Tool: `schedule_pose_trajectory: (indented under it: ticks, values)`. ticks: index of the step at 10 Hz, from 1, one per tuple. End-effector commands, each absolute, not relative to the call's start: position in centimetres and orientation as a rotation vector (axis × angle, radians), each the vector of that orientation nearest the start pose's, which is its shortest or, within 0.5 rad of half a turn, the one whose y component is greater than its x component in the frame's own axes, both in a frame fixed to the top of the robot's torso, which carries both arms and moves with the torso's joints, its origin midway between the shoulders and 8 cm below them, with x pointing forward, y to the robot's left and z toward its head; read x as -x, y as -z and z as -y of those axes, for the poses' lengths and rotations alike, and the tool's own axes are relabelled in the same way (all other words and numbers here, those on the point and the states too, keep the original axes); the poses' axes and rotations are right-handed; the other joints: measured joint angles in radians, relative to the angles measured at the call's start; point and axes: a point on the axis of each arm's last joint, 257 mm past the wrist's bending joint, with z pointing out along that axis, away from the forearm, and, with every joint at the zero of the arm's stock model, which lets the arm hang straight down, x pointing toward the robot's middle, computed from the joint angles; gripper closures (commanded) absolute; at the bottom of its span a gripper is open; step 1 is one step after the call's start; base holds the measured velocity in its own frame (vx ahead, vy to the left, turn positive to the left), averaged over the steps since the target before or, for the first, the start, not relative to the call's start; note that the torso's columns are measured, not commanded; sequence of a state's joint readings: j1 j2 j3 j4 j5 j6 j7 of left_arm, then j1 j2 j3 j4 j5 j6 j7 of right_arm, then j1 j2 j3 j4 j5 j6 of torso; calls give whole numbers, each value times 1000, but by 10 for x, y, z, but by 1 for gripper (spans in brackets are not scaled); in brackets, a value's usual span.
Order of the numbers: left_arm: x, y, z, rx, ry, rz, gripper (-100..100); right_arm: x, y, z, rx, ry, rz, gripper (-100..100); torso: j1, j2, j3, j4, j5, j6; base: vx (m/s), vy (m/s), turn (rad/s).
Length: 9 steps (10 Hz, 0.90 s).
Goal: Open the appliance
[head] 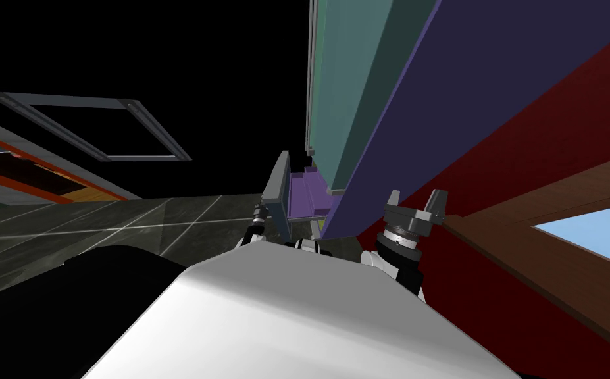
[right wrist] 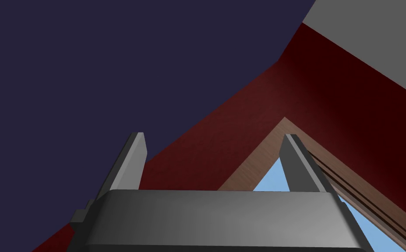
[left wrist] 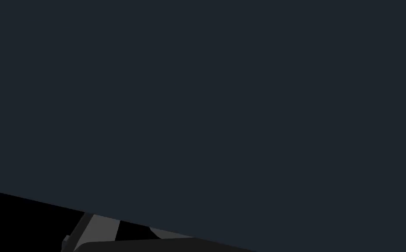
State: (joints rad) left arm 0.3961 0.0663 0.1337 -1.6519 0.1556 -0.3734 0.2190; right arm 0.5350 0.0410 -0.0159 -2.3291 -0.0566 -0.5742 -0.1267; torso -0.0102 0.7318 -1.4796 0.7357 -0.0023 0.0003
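The appliance is a tall body with an indigo side and a teal face, leaning with the head view's slant. Low down, a grey door panel stands swung out from it, baring purple shelves inside. My left gripper is right at the lower outer edge of that grey panel. The left wrist view looks at a flat dark blue-grey surface very close up. My right gripper is open and holds nothing, raised beside the indigo side.
A dark red wall with a brown-framed window runs along the right, close to my right arm. Dark tiled floor spreads to the left. A grey frame floats in a black area at upper left.
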Motion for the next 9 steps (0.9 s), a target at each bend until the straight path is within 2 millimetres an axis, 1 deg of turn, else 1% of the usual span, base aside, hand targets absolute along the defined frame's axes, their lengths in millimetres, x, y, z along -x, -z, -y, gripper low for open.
schedule_pose_trajectory:
  ticks: [1,3,4,6,8,9]
  values:
    - [-396,246,-384,1382,1216,-809,-100,-315,-49,295,-680,-1443,-441,0,-1,4,2,2,-1,2,16,-65,-10]
    - [-393,235,-388,1382,1213,-811,-100,-315,-49,295,-680,-1443,-441,0,8,8,5,4,1,1,12,-49,-15]
    - [-394,233,-388,1378,1215,-810,-100,-315,-49,295,-680,-1443,-441,0,11,8,5,3,2,0,5,-14,4]
    - [-391,221,-391,1375,1214,-812,-100,-315,-49,295,-680,-1443,-441,0,11,7,4,3,3,0,1,-4,-1]
    - [-387,209,-394,1375,1211,-816,-100,-315,-49,295,-680,-1443,-441,0,9,10,5,7,-2,-3,6,-22,-5]
    - [-387,221,-392,1398,1206,-828,-100,-315,-49,295,-680,-1443,-441,0,9,13,6,9,-4,-5,4,-12,0]
